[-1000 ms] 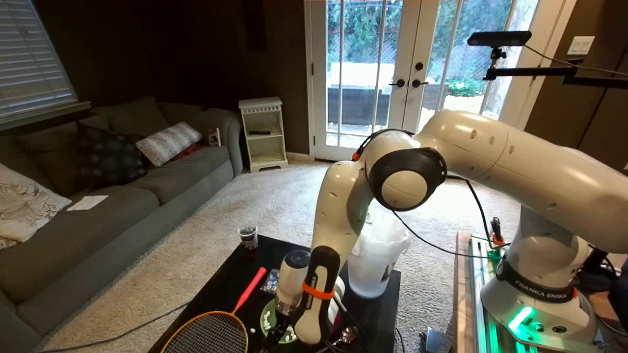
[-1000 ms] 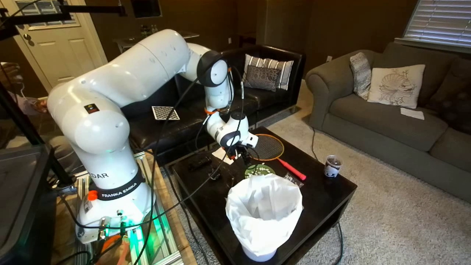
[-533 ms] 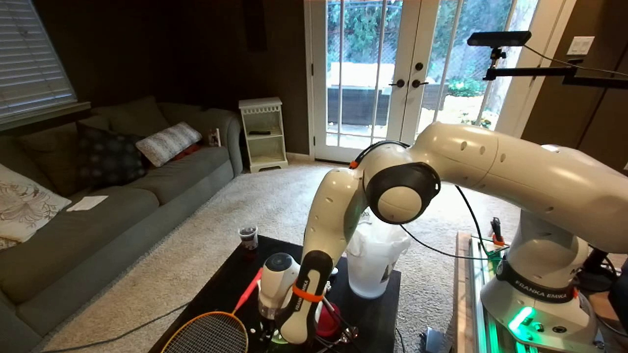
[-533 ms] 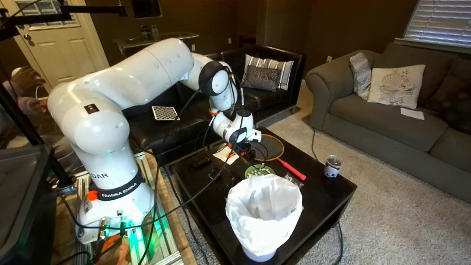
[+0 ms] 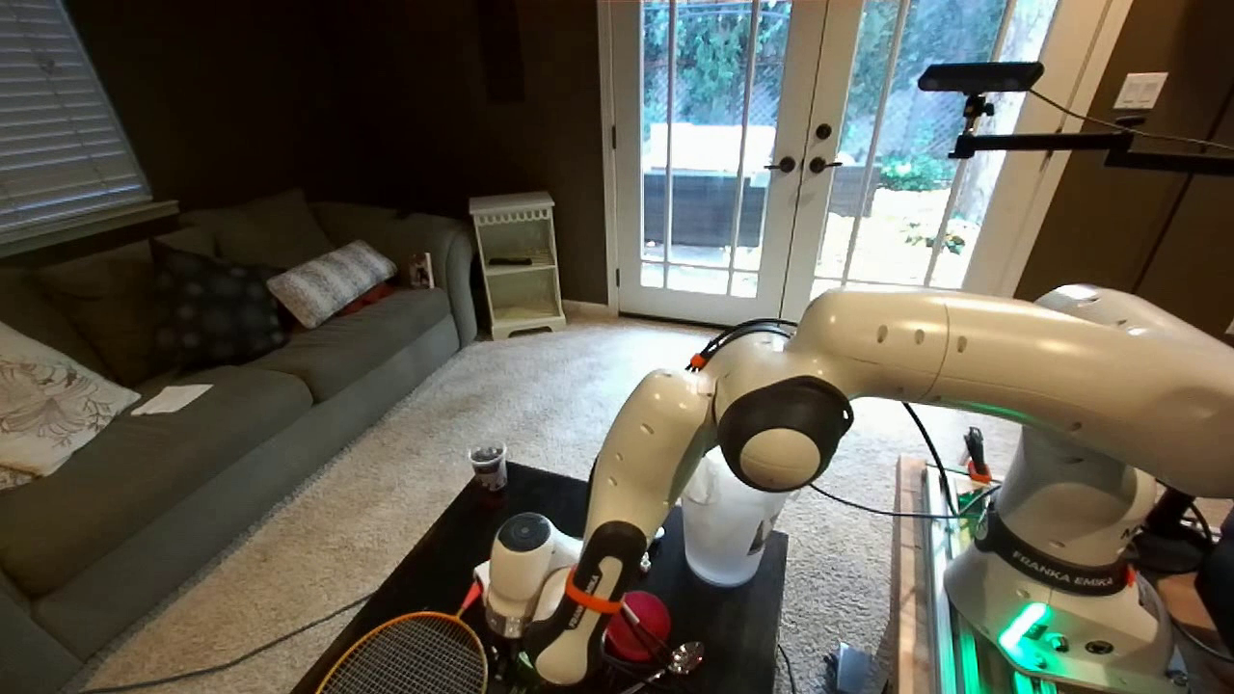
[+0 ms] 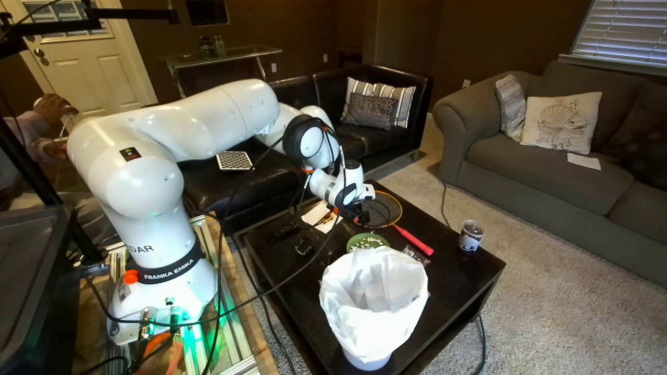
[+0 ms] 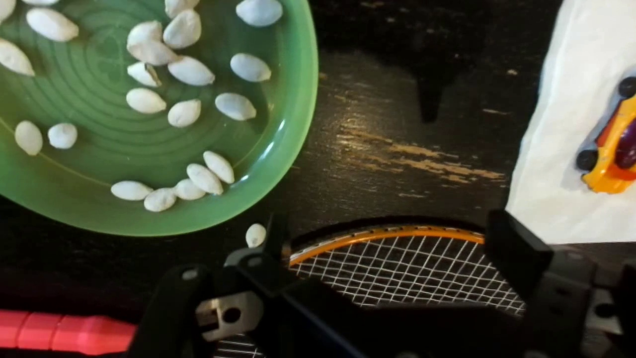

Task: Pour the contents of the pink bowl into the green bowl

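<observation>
The green bowl (image 7: 298, 124) fills the upper left of the wrist view, with the contents (image 7: 191, 70), pale seed-like bits, scattered in it. One bit lies outside on the table. The green bowl (image 6: 365, 241) also shows in an exterior view; in an exterior view it is mostly behind my arm. The pink bowl (image 5: 638, 625) sits on the table beside my forearm; whether anything is in it I cannot tell. It is out of the wrist view. My gripper (image 7: 392, 231) is open and empty, beside the green bowl and over the racket's edge. It also shows in an exterior view (image 6: 362, 214).
A racket (image 7: 397, 268) with a pinkish-red handle (image 7: 64, 332) lies under my gripper. A white paper (image 7: 556, 149) bears an orange toy car (image 7: 613, 154). A white lined bin (image 6: 374, 302) and a cup (image 6: 471, 235) stand on the table (image 6: 448, 281). Cables hang along my arm.
My arm has lowered at the elbow, and the hand has moved away from the green bowl towards the racket head. In an exterior view more of the pink bowl shows and less of the green bowl.
</observation>
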You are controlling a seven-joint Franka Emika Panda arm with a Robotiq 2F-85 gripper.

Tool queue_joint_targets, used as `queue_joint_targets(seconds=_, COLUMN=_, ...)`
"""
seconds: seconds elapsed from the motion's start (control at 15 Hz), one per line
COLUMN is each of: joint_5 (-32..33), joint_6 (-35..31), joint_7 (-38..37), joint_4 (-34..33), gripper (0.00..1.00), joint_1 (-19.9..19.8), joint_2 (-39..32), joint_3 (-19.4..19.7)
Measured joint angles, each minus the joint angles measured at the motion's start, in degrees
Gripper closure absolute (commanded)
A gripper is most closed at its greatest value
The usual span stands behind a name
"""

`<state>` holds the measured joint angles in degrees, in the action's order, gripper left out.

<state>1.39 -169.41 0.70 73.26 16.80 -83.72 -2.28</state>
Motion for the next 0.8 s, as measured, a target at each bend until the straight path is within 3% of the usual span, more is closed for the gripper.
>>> queue_joint_targets(seconds=0.2, joint_5=1.5, joint_6=0.9, joint_7=1.1, joint_4=-4.2, gripper=0.0, joint_1=0.2, joint_2=-2.2, joint_3=1.0)
queue_joint_targets(seconds=0.8, joint_5=2.9, joint_6=1.2, joint_7=2.5, joint_4=-4.8, gripper=0.0, joint_1=0.1, joint_2=-1.7, joint_3=2.8)
